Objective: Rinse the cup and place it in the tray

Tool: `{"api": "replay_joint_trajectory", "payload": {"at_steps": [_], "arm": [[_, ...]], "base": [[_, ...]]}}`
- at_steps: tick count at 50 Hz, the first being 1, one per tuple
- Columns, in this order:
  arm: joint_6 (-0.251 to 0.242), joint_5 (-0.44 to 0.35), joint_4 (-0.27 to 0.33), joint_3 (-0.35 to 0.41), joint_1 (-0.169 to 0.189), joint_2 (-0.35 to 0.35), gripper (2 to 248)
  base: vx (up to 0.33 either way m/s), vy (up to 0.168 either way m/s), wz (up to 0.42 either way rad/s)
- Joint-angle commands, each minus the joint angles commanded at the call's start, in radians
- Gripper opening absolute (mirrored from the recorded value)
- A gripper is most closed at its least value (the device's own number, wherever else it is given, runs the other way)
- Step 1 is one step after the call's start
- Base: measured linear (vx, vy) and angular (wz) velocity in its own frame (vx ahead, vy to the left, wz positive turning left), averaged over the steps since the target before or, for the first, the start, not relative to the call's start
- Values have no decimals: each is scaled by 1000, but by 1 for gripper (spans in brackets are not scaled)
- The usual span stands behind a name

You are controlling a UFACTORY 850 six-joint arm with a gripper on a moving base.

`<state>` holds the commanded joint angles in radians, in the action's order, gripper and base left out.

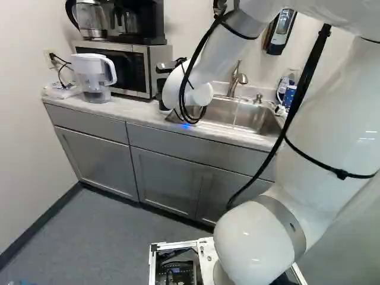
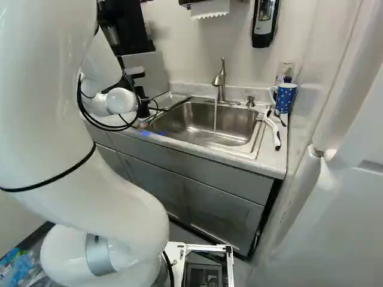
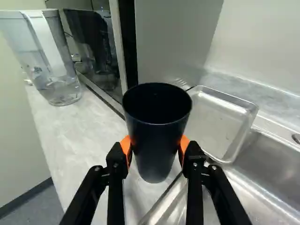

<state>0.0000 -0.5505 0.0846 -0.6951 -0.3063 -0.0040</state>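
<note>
One black cup [image 3: 156, 145], contents indistinct

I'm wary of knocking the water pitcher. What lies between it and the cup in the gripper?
A stretch of counter lies between the pitcher and the dark cup, with the microwave behind, in the wrist view.

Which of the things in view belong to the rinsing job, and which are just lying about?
Part of the job:
- dark cup, gripped by the end effector
- faucet, water running
- sink
- metal tray, beside the sink

Just lying about:
- water pitcher
- microwave
- patterned blue mug
</note>
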Motion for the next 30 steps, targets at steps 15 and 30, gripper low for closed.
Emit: {"api": "replay_joint_trajectory", "payload": {"at_steps": [15, 30], "arm": [[0, 0, 0, -8, 1, 18, 119], [0, 0, 0, -35, 26, 24, 119]], "base": [[0, 0, 0], [0, 0, 0]]}}
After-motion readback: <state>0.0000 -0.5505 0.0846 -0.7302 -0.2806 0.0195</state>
